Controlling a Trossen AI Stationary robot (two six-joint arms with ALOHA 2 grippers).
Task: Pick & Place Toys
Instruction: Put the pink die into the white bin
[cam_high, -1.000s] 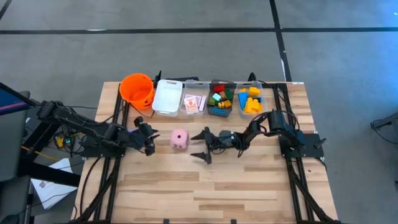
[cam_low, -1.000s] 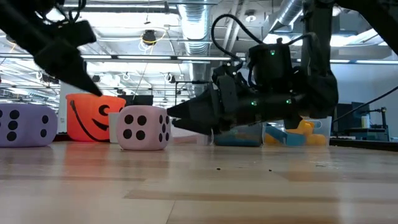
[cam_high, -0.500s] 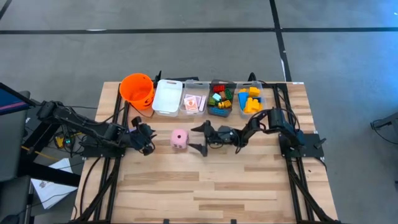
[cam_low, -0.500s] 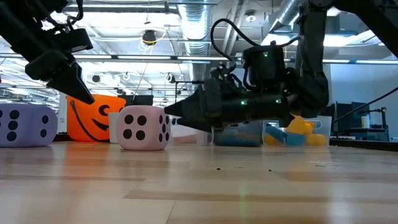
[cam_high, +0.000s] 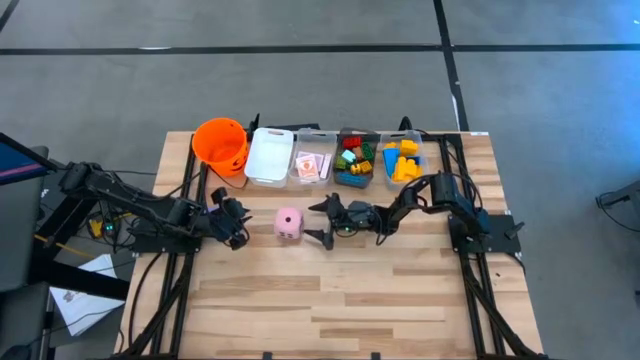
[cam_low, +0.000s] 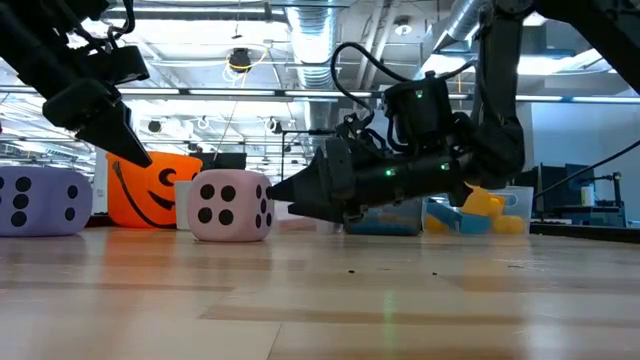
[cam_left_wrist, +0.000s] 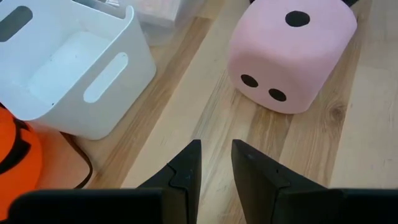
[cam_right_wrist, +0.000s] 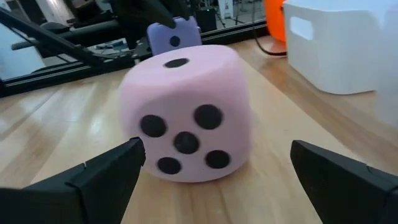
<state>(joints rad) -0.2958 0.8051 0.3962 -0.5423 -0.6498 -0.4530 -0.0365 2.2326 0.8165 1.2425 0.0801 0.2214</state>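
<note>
A pink dotted die (cam_high: 288, 223) rests on its bottom face on the wooden table (cam_high: 330, 300), between my two grippers. My right gripper (cam_high: 319, 221) lies low and nearly level just right of it, wide open, with both fingertips short of the die (cam_right_wrist: 186, 112) and apart from it. My left gripper (cam_left_wrist: 216, 155) hangs tilted down left of the die (cam_left_wrist: 292, 56), its fingers a narrow gap apart and holding nothing. A purple die (cam_low: 40, 200) stands on the table farther left. Bricks (cam_high: 355, 158) and cards (cam_high: 312, 166) lie in clear bins at the far edge.
Along the far edge stand an orange bucket (cam_high: 221, 143), a white bin (cam_high: 270, 155) and three clear bins, the rightmost holding yellow and blue bricks (cam_high: 402, 160). The table's near half is bare wood. Cables run from both arms.
My right gripper has shifted a little toward the table's far edge, still wide open. My left gripper has tipped a little in place. The die has not moved.
</note>
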